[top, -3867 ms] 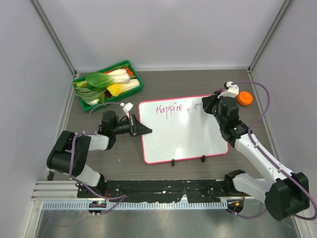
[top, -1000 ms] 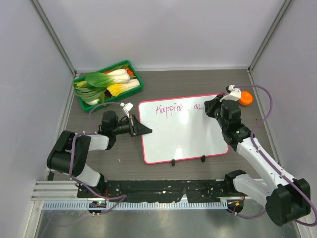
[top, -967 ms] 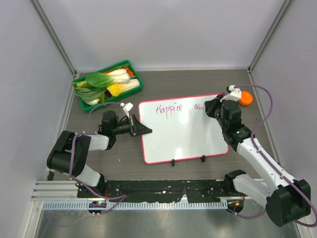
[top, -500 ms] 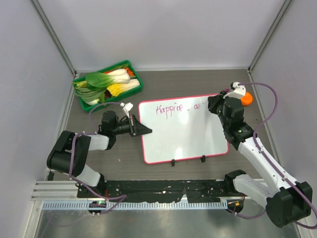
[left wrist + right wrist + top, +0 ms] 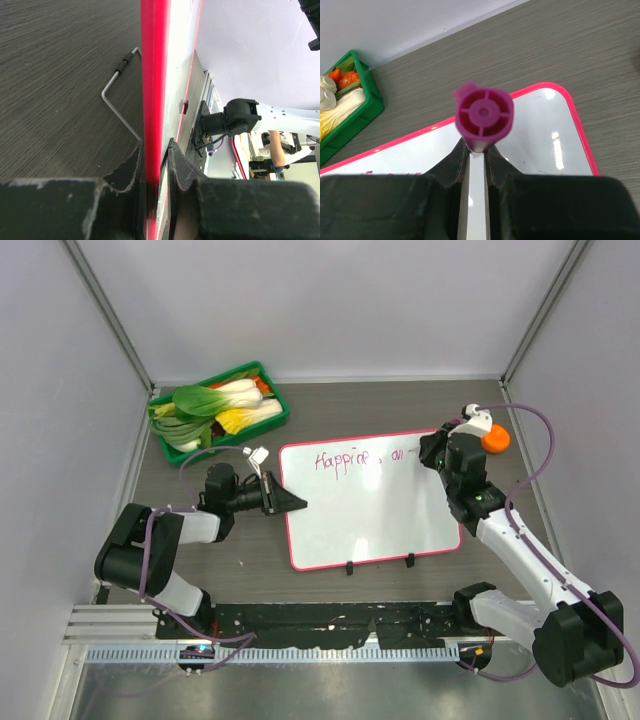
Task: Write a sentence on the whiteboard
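Note:
The whiteboard (image 5: 365,505) with its pink-red frame lies mid-table. Purple handwriting, the sentence (image 5: 360,457), runs along its top edge, reading like "Happine all". My left gripper (image 5: 285,502) is shut on the board's left edge; in the left wrist view the red frame (image 5: 154,75) sits pinched between the fingers (image 5: 180,165). My right gripper (image 5: 438,452) is over the board's top right corner, shut on a purple marker (image 5: 483,116), seen end-on above the board (image 5: 540,135).
A green tray (image 5: 277,412) of vegetables stands at the back left; it also shows in the right wrist view (image 5: 355,107). An orange round object (image 5: 494,439) lies right of the board. Grey walls close in the table.
My right gripper has moved rightward along the board's top edge, and more strokes have appeared after the first letter of the second word. The left gripper has not moved.

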Motion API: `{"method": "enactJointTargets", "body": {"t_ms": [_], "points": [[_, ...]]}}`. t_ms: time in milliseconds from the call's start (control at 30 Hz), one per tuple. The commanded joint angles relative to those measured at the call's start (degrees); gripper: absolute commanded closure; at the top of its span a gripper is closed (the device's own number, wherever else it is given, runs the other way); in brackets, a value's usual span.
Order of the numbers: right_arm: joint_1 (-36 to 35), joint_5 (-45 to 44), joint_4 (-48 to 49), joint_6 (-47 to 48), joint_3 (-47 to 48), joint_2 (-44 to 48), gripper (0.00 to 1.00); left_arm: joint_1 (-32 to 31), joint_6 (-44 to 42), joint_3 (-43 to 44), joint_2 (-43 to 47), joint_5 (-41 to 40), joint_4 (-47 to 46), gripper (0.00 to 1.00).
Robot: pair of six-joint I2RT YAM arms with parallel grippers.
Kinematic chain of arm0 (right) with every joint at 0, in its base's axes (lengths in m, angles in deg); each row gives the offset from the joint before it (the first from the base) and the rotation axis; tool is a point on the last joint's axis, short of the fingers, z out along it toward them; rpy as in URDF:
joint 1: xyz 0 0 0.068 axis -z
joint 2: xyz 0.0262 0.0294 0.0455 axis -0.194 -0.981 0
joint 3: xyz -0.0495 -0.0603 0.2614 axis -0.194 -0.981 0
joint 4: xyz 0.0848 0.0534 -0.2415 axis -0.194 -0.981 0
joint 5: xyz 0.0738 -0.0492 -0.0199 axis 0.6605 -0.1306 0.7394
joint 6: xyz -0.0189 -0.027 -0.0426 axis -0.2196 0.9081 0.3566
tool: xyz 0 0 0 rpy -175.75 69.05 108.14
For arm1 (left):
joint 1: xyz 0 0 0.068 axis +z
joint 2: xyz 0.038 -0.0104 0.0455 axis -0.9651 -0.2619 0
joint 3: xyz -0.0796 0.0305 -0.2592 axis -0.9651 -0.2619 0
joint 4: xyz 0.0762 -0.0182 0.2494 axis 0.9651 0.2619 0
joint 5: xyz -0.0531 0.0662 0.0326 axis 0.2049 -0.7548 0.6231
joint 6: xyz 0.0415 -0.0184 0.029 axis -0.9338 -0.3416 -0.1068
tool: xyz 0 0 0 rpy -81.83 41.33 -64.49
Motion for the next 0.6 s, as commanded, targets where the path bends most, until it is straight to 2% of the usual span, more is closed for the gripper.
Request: {"method": "enactJointTargets", "body": {"t_ms": [0, 567], "points": [[0.42, -1.42, 2.37, -0.11, -0.48, 0.99, 0.99, -1.04, -8.49, -0.82, -1.79, -7.43, 7.59, 1.0], [0.6, -0.62, -0.18, -0.73, -5.24, 5.12, 0.99, -1.13, -8.49, -0.91, -1.62, -7.35, 7.59, 1.0]]}}
